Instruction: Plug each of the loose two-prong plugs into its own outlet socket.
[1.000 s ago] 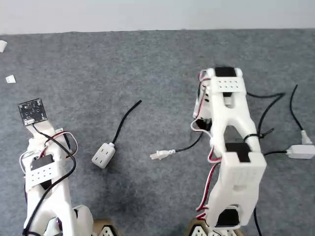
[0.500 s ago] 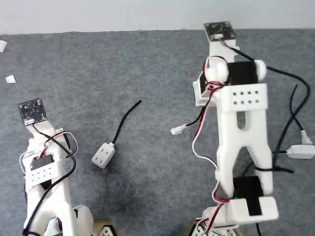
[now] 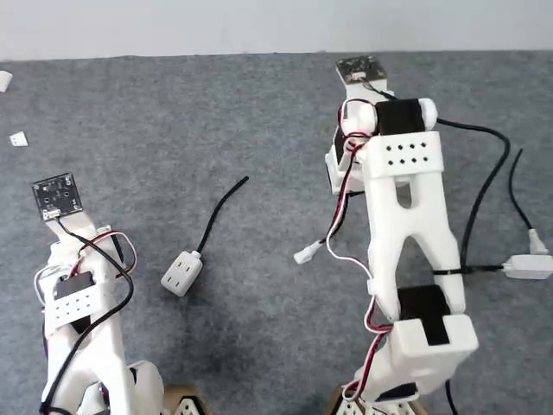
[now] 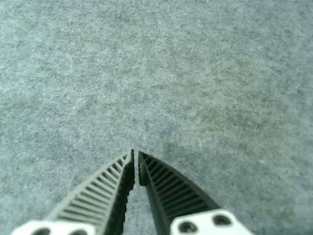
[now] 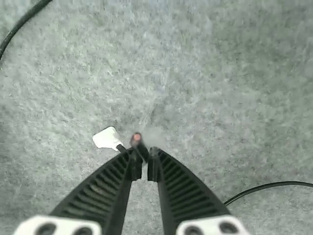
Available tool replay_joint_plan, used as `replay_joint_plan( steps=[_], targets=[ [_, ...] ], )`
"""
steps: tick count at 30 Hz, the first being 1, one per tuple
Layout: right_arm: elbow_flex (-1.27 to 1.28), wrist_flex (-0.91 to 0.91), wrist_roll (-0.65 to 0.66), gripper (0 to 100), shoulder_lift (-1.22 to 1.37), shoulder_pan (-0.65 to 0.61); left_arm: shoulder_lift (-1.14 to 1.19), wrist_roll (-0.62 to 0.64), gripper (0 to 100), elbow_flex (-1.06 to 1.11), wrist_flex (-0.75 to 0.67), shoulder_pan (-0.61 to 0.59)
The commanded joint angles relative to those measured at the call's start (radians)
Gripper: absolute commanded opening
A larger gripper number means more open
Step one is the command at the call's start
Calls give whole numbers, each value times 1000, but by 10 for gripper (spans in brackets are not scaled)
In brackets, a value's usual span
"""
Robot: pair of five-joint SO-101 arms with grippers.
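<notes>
Left end effector (image 4: pixel 136 155): fingers drawn narrow, tips almost touching, nothing between them. It points down at bare grey table (image 3: pixel 155 112). You find its arm, the left arm (image 3: pixel 82 324), folded back by the near left corner.

Right end effector (image 5: pixel 142 160): narrow, pinched on the black lead (image 5: pixel 120 147) near its free end, well away from the white plug (image 5: pixel 106 138). The plug shows to one side of the fingertips. Whether it rests on the table or hangs clear, you cannot tell. From above it sits about mid-table, just beside the right arm (image 3: pixel 406 225), which stretches toward the far edge.

Socket (image 3: pixel 181 272): white block lying flat, slots up, between the two arms and nearer the left one, toward the near edge. Its black cable (image 3: pixel 216 220) runs off toward the far edge. Socket and plug are well apart.

Second socket (image 3: pixel 525 267): white block at the right edge, with a black wire leading back under the right arm. A small white piece (image 3: pixel 537 241) on a thin wire of its own touches its far side; you cannot tell if it is seated.

Two white scraps (image 3: pixel 18 138) lie near the far left corner.
</notes>
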Motion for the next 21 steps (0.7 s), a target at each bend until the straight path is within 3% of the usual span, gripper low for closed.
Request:
replay_joint_plan(
  steps=[1,11,21],
  targets=[
    [-77,21,12,8,28,-44,-20,-5,15,-2,-28,2],
    [-358,-84,-81,8,420,-133,-20,-5,15,-2,-28,2],
    [-783,-206,-155,8,829,-117,-20,-5,15,-2,-28,2]
  ],
)
